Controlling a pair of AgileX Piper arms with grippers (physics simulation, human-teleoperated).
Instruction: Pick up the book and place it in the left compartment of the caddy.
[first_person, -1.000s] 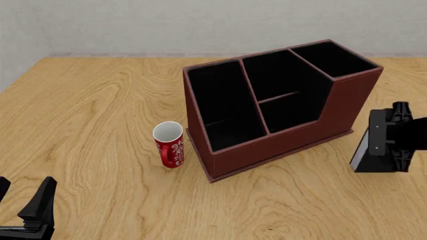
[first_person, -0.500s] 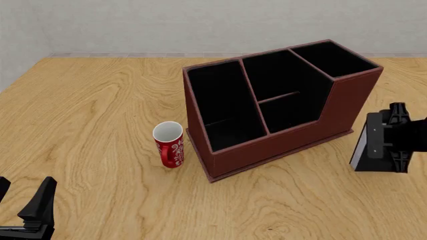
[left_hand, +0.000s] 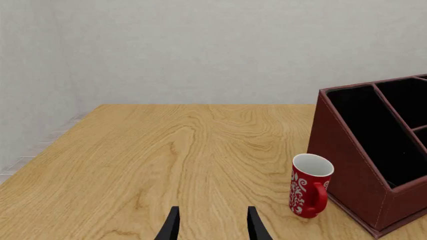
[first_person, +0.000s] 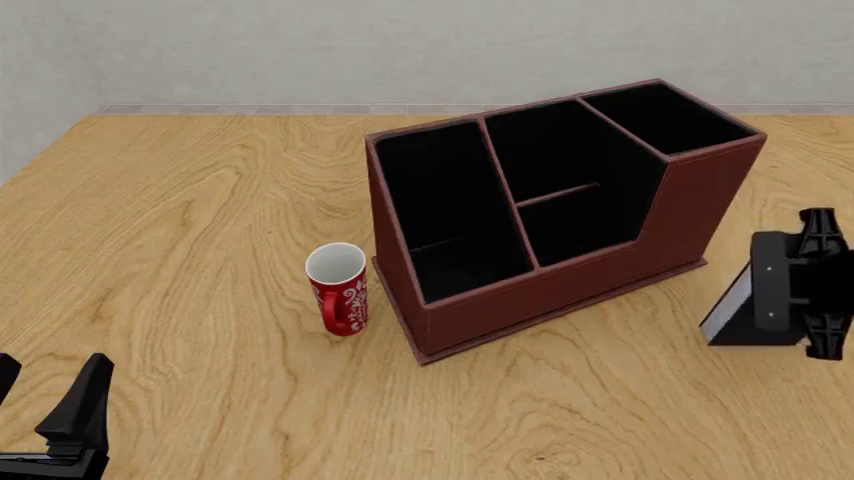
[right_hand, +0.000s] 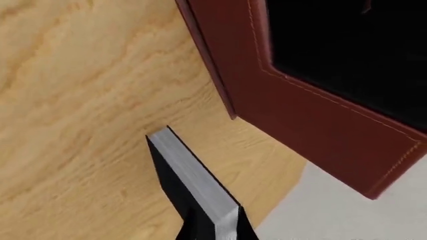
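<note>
- Step in hand: grabbing the book (first_person: 731, 313). Not lifted yet, by the look of it: bottom edge on the table (first_person: 200, 220), leaning, to the right of the caddy (first_person: 694, 210) and apart from it.
- Right gripper (first_person: 798, 297) right at the book's top, fingers on both sides. Squeezing or just around it? Cannot tell.
- Left gripper (left_hand: 212, 227) low at the near left, fingers apart, holding nothing.
- Red mug (first_person: 338, 289) just left of the caddy.
- Next: hold tight, lift up, carry over the walls to the left compartment (first_person: 441, 215), lower in.
</note>
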